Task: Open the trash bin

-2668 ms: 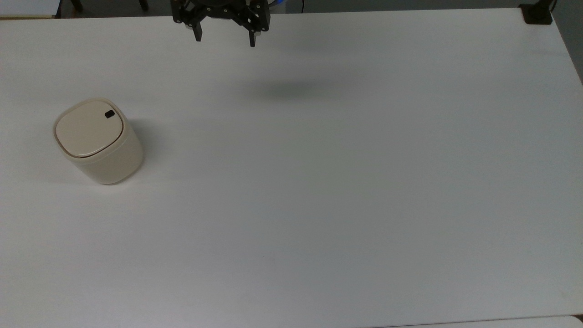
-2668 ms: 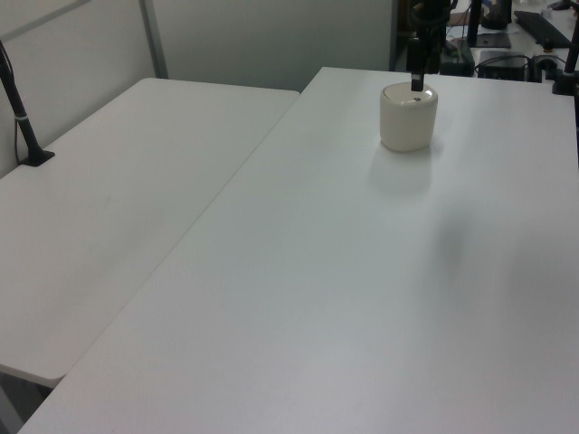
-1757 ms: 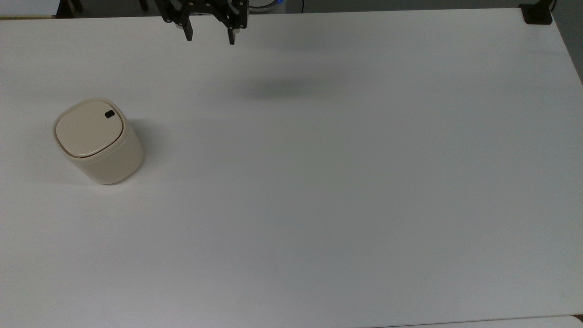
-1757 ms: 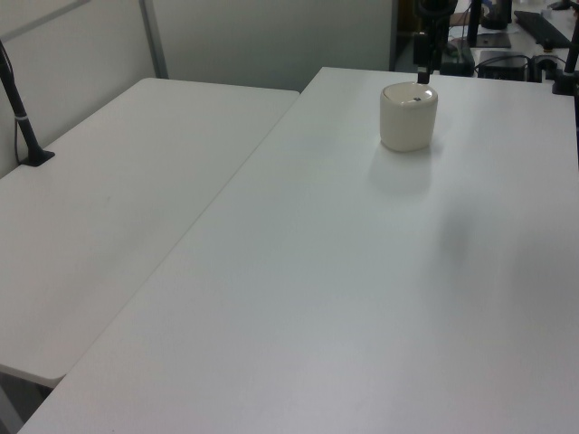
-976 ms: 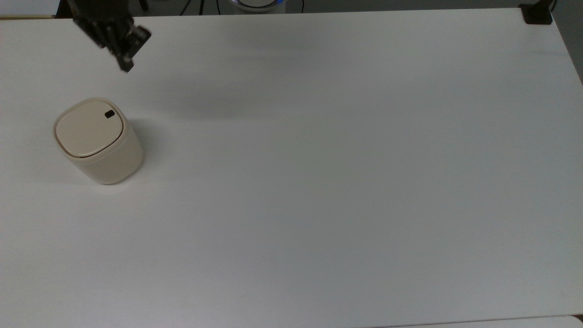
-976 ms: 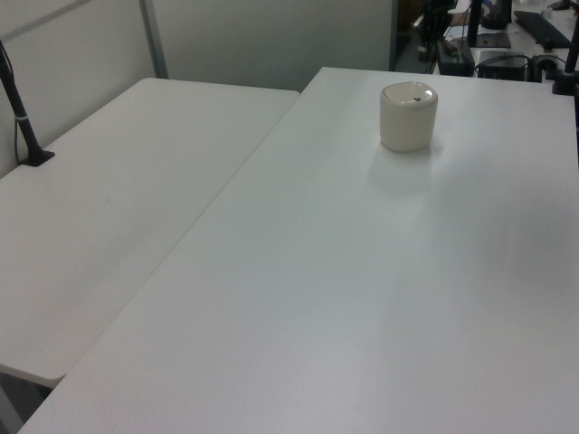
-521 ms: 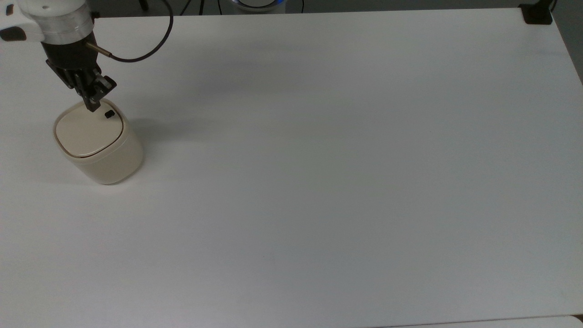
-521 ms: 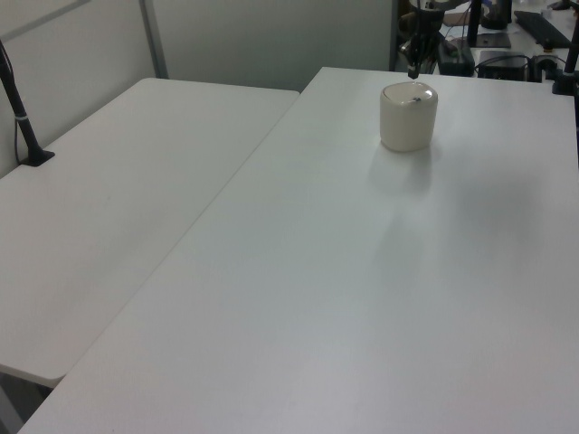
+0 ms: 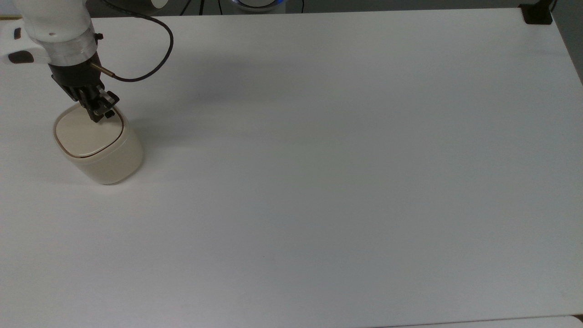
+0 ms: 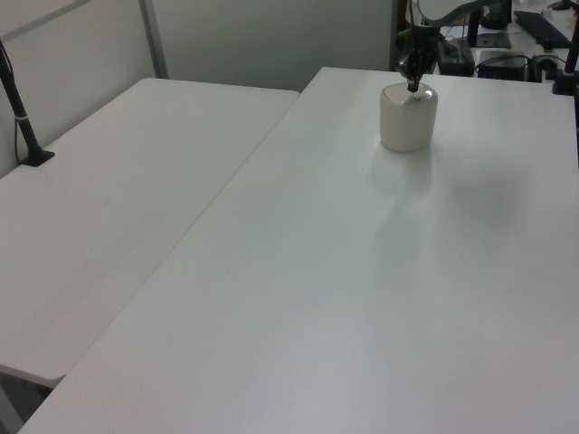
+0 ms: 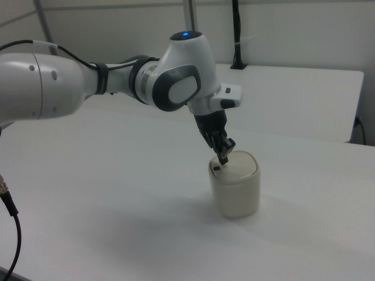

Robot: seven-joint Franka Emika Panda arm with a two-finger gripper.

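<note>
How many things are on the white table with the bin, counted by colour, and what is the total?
Cream: 1, the trash bin, lid shut
Black: 1, the clamp base at the top view's far right corner of the table
Total: 2
The gripper above the lid is not counted.

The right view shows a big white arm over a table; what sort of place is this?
Probably a robotics lab or test room. A white robot arm works over a bare white table holding a small trash bin, beside a second table, with black camera stands clamped on.
</note>
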